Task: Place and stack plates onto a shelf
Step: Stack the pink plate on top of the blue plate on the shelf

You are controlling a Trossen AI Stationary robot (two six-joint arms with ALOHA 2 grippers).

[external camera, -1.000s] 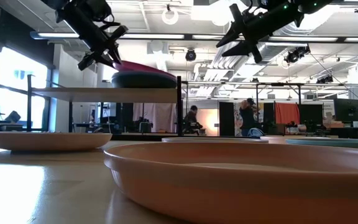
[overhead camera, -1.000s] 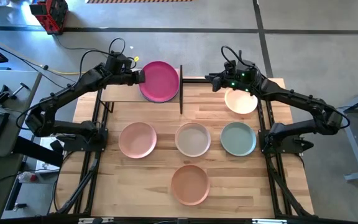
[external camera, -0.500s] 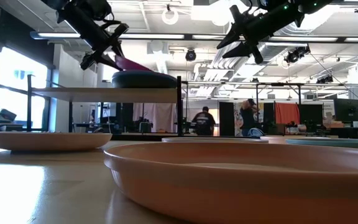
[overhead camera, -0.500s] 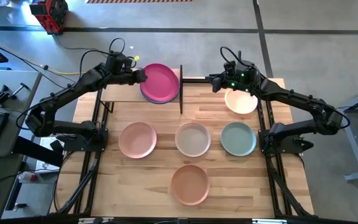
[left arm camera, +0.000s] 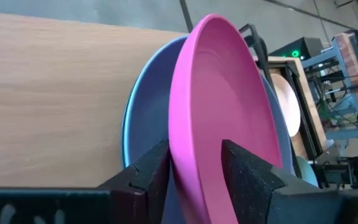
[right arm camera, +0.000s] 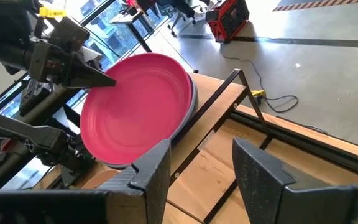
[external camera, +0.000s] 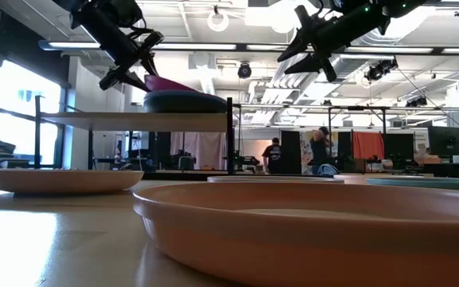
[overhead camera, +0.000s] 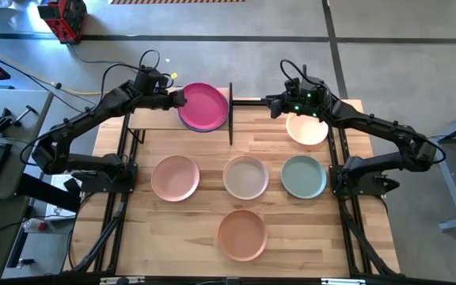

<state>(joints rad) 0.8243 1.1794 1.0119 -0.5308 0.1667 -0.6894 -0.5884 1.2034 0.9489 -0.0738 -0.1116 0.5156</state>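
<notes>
The left gripper (overhead camera: 177, 97) has opened around the magenta plate (overhead camera: 205, 104), tilted over the blue plate (left arm camera: 143, 130) on the shelf (overhead camera: 153, 119); the right gripper (overhead camera: 274, 104) hovers, fingers parted.

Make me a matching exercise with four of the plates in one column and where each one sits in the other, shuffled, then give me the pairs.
Things:
1. magenta plate
2. cream plate
3. peach-orange plate
4. pink plate

Places:
A. nearest the table's front edge
B. below the right gripper
C. between the left gripper's opened fingers over the shelf
D. left end of the middle row

Pairs: 1-C, 2-B, 3-A, 4-D
</notes>
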